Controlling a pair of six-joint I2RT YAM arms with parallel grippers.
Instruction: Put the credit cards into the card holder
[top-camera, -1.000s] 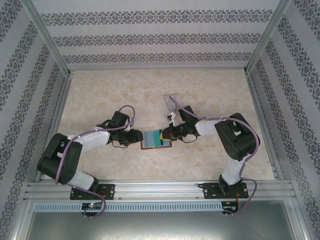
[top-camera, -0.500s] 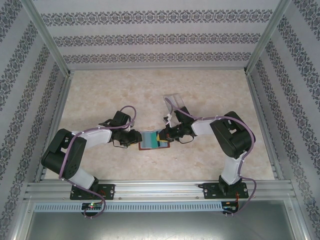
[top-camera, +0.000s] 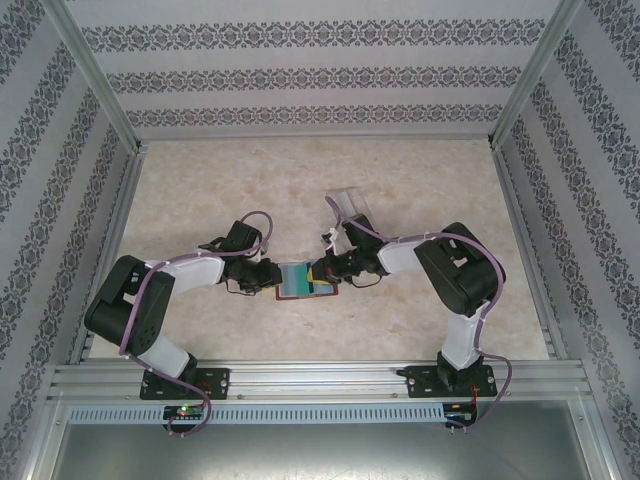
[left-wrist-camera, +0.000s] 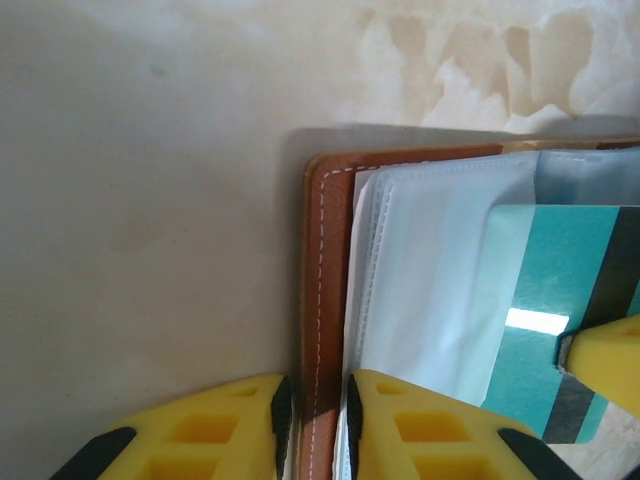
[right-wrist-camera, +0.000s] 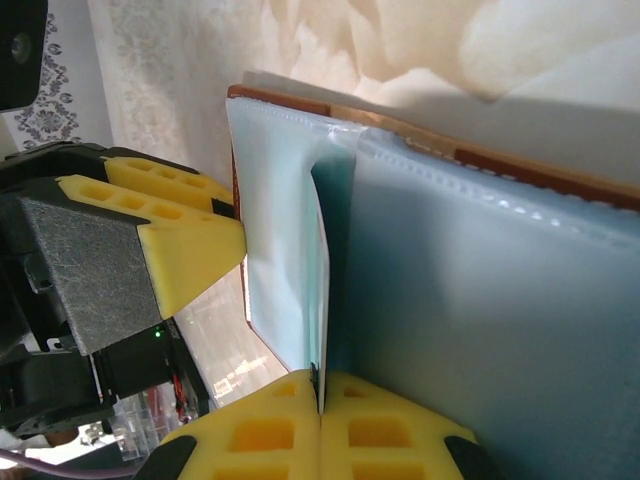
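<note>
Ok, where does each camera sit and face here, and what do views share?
Top external: fixed above and behind the bases, looking down on the beige marbled table; both arms show, left gripper and right gripper at the reddish-brown leather-look card holder.
Left wrist: looks down past its yellow fingers parted around the holder's stitched edge; teal plastic credit card at right.
Right wrist: faces the left gripper across the holder, its fingers pinching the card.
Shared: the holder in all three; each wrist view catches the other's finger.
</note>
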